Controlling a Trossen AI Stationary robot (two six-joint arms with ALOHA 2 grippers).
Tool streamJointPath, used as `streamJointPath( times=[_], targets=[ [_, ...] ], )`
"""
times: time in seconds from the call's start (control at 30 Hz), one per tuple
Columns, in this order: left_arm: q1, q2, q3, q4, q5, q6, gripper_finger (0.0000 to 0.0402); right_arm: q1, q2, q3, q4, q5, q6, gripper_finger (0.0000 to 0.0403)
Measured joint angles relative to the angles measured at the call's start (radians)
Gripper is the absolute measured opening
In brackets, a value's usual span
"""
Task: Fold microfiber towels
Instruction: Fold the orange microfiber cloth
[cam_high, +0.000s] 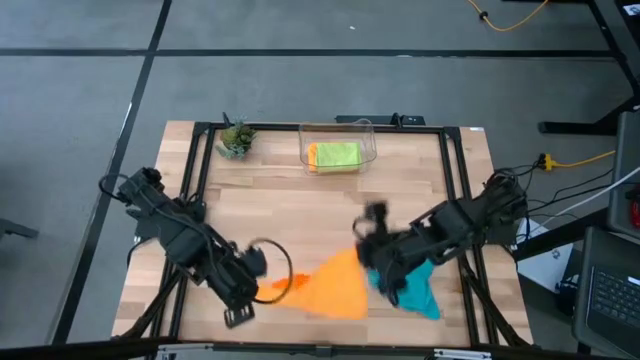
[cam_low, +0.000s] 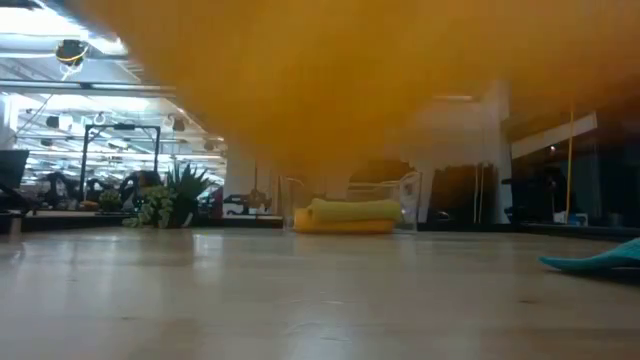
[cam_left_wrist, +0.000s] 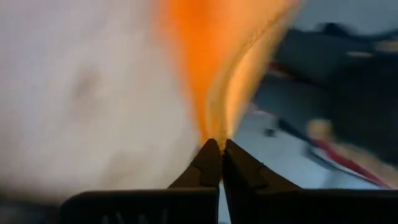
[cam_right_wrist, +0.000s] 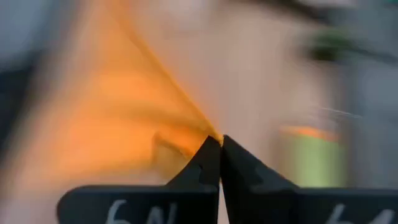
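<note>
Orange microfiber towel (cam_high: 335, 288) is hanging limp and light, both the left gripper (cam_left_wrist: 220, 147) and the right gripper (cam_right_wrist: 220, 140) clamped on its corners.

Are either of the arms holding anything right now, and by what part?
Both hold the orange towel: left tool and right tool are each shut on an edge or corner of it, lifted.

Your left gripper (cam_high: 243, 290) is at the table's (cam_high: 290, 205) near left, your right gripper (cam_high: 362, 250) at its near right. A towel (cam_high: 335, 285) stretches between them, each pinching one corner. A second towel (cam_high: 420, 290) lies just right of it, under your right arm. At the far edge, a bin (cam_high: 338, 145) holds more folded towels (cam_high: 335, 155), with a potted plant (cam_high: 236, 138) to its left.
</note>
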Motion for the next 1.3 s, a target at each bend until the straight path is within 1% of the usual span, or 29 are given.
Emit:
streamJointPath(
  times=[0.03, 0.07, 0.1, 0.13, 0.17, 0.2, 0.23, 0.3, 0.33, 0.37, 0.4, 0.53, 0.7, 0.77, 0.87, 0.93, 0.97, 1.03, 1.1, 1.2, 1.3],
  targets=[
    [0.005, -0.002, 0.007, -0.077, -0.020, -0.034, 0.0000, -0.003, 0.000, 0.016, -0.029, 0.119, 0.042, 0.0004],
    [0.013, -0.008, 0.009, -0.131, -0.048, -0.073, 0.0000, -0.005, 0.000, 0.027, -0.054, 0.216, 0.087, 0.0004],
    [0.025, -0.018, -0.003, -0.113, -0.084, -0.087, 0.0000, -0.010, 0.000, 0.035, -0.070, 0.271, 0.123, 0.0004],
    [0.041, -0.036, -0.023, -0.075, -0.116, -0.079, 0.0000, -0.016, -0.001, 0.037, -0.075, 0.278, 0.138, 0.0004],
    [0.048, -0.048, -0.031, -0.044, -0.150, -0.079, 0.0000, -0.018, -0.001, 0.038, -0.072, 0.246, 0.142, 0.0004],
    [0.057, -0.053, -0.031, -0.003, -0.180, -0.088, 0.0000, -0.022, -0.001, 0.038, -0.061, 0.171, 0.133, 0.0004],
    [0.069, -0.057, -0.031, 0.025, -0.187, -0.075, 0.0000, -0.024, -0.001, 0.038, -0.043, 0.065, 0.117, 0.0004],
    [0.077, -0.053, -0.031, 0.084, -0.153, 0.017, 0.0000, -0.023, 0.008, 0.038, 0.015, -0.184, 0.055, 0.0004],
    [0.077, -0.052, -0.033, 0.126, -0.133, 0.048, 0.0000, -0.020, 0.013, 0.038, 0.052, -0.269, 0.029, 0.0004],
    [0.076, -0.051, -0.033, 0.158, -0.115, 0.065, 0.0000, -0.011, 0.018, 0.038, 0.081, -0.328, 0.014, 0.0004],
    [0.072, -0.051, -0.033, 0.183, -0.107, 0.072, 0.0000, 0.000, 0.019, 0.037, 0.100, -0.358, -0.001, 0.0004],
    [0.043, -0.053, -0.032, 0.203, -0.092, 0.064, 0.0000, 0.036, 0.014, 0.037, 0.120, -0.362, 0.002, 0.0004],
    [-0.009, -0.052, -0.032, 0.215, -0.068, -0.037, 0.0000, 0.070, 0.013, 0.037, 0.116, -0.355, 0.038, 0.0004],
    [-0.025, -0.052, -0.032, 0.224, -0.068, -0.054, 0.0000, 0.078, 0.013, 0.037, 0.105, -0.333, 0.040, 0.0004],
    [-0.040, -0.052, -0.032, 0.206, -0.094, -0.063, 0.0000, 0.076, 0.013, 0.037, 0.082, -0.235, 0.011, 0.0004],
    [-0.041, -0.053, -0.032, 0.159, -0.135, -0.060, 0.0000, 0.056, 0.011, 0.028, 0.079, -0.180, -0.024, 0.0004],
    [-0.039, -0.052, -0.032, 0.122, -0.158, -0.062, 0.0000, 0.039, 0.010, 0.017, 0.086, -0.183, -0.049, 0.0004],
    [-0.025, -0.050, -0.032, 0.048, -0.210, -0.081, 0.0000, 0.004, 0.010, -0.009, 0.098, -0.230, -0.101, 0.0004],
    [-0.007, -0.046, -0.032, -0.035, -0.247, -0.091, 0.0000, -0.034, 0.010, -0.050, 0.124, -0.241, -0.111, 0.0004],
    [0.019, -0.038, -0.034, -0.116, -0.270, -0.081, 0.0000, -0.100, 0.010, -0.149, 0.159, -0.244, -0.114, 0.0004],
    [0.050, -0.036, -0.079, -0.105, -0.288, -0.007, 0.0000, -0.174, 0.012, -0.277, 0.233, -0.244, -0.145, 0.0004]
  ],
)
